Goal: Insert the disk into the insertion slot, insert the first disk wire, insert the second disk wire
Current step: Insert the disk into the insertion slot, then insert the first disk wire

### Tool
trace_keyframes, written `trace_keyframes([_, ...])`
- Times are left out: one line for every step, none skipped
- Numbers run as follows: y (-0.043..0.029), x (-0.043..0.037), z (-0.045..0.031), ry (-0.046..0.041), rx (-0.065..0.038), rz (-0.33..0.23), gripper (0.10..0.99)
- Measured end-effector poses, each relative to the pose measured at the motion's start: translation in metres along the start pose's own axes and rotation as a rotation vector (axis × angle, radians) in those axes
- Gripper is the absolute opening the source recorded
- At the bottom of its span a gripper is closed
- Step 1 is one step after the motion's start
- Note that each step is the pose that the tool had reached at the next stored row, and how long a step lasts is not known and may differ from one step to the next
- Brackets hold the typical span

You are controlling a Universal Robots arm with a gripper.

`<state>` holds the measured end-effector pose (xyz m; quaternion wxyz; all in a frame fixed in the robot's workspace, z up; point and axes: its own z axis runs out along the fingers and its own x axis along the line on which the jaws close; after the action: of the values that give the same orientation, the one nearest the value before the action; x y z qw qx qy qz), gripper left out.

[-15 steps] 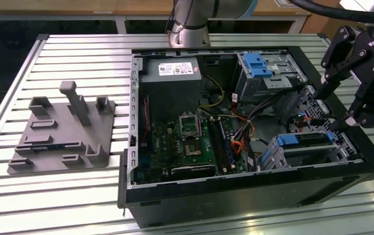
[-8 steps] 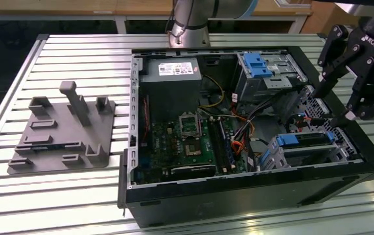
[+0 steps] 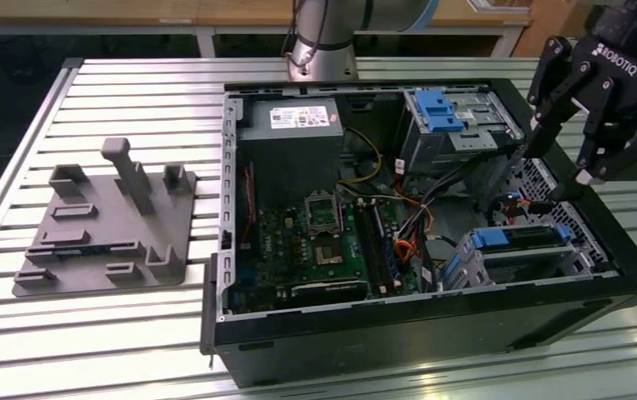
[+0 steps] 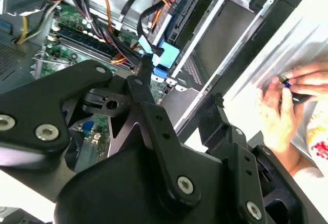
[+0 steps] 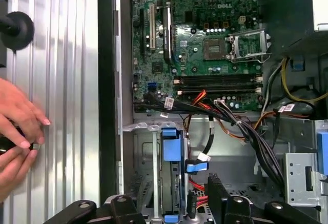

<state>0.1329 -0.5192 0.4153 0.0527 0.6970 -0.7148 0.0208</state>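
Note:
The disk (image 3: 519, 239) with its blue carrier rail lies inside the grey insertion slot (image 3: 508, 265), at the case corner on the exterior view's right. In the first wrist view the disk (image 5: 171, 180) stands edge-on between the walls of the insertion slot (image 5: 147, 167). The second wrist view has the disk (image 4: 180, 26) beside the wall of the insertion slot (image 4: 225, 34). My black gripper (image 3: 558, 167) hangs open above that corner, holding nothing. Its fingers (image 4: 146, 78) stand spread over the disk. A cable with a blue plug (image 5: 196, 166) hangs beside the disk; I cannot tell whether it is plugged in.
The open computer case (image 3: 408, 333) lies on a slatted metal table (image 3: 129, 92). A taller bay with a blue latch (image 3: 441, 110) stands at the back. A grey fixture plate (image 3: 107, 225) lies at the exterior view's left. A person's hands (image 5: 18, 129) hold a small dark object beside the case.

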Motion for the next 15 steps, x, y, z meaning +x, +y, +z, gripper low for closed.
trace_keyframes([0.0000, -0.0023, 0.0002, 0.0158, 0.000, 0.001, 0.616])
trace_keyframes([0.0000, -0.0041, 0.0002, 0.0320, 0.001, 0.001, 0.616])
trace_keyframes([0.0001, -0.0060, 0.0003, 0.0497, 0.001, 0.002, 0.616])
trace_keyframes([0.0002, -0.0080, 0.0001, 0.0678, 0.002, 0.003, 0.616])
trace_keyframes([0.0002, -0.0100, 0.0000, 0.0858, 0.002, 0.004, 0.616])
trace_keyframes([0.0002, -0.0120, 0.0001, 0.1035, 0.002, 0.005, 0.616])
trace_keyframes([0.0003, -0.0132, 0.0001, 0.1144, 0.003, 0.005, 0.616])
trace_keyframes([0.0003, -0.0135, 0.0002, 0.1177, 0.003, 0.005, 0.616])
trace_keyframes([0.0002, -0.0135, 0.0003, 0.1179, 0.003, 0.005, 0.616])
trace_keyframes([0.0003, -0.0135, 0.0003, 0.1180, 0.003, 0.005, 0.616])
trace_keyframes([0.0002, -0.0135, 0.0003, 0.1182, 0.003, 0.005, 0.616])
trace_keyframes([0.0003, -0.0135, 0.0004, 0.1182, 0.003, 0.005, 0.616])
trace_keyframes([0.0002, -0.0135, 0.0004, 0.1182, 0.003, 0.005, 0.616])
trace_keyframes([0.0002, -0.0135, 0.0004, 0.1181, 0.003, 0.005, 0.616])
trace_keyframes([0.0002, -0.0135, 0.0004, 0.1181, 0.003, 0.005, 0.616])
